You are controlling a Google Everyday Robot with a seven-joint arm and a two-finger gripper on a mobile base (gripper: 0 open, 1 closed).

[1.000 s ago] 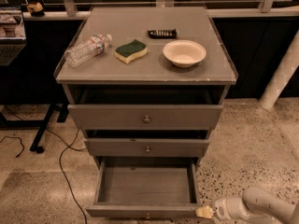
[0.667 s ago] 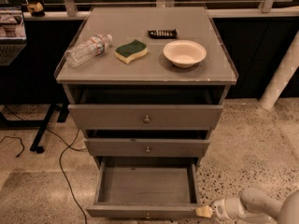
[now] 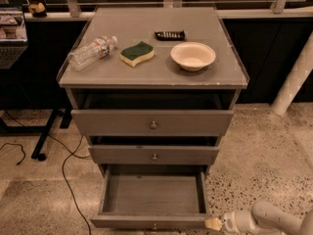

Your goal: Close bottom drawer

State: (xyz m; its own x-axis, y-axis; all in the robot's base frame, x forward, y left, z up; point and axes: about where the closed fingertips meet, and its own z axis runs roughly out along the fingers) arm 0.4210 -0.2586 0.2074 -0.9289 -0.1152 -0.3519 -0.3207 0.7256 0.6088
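The bottom drawer (image 3: 152, 196) of the grey cabinet is pulled far out and looks empty inside; its front panel (image 3: 146, 223) with a small knob (image 3: 154, 225) lies at the lower edge of the camera view. My gripper (image 3: 213, 223) is at the bottom right, its pale tip at the right end of that front panel, on the white arm (image 3: 266, 220). Whether it touches the panel is unclear. The middle drawer (image 3: 153, 154) and the top drawer (image 3: 152, 122) stand slightly open.
On the cabinet top (image 3: 215, 80) lie a plastic bottle (image 3: 91, 52), a green-and-yellow sponge (image 3: 137, 53), a white bowl (image 3: 192, 56) and a black remote (image 3: 169, 35). A black cable (image 3: 63, 173) runs over the speckled floor at left. A white post (image 3: 293, 77) stands at right.
The gripper has stayed at the right end of the bottom drawer's front. The drawer looks equally far out.
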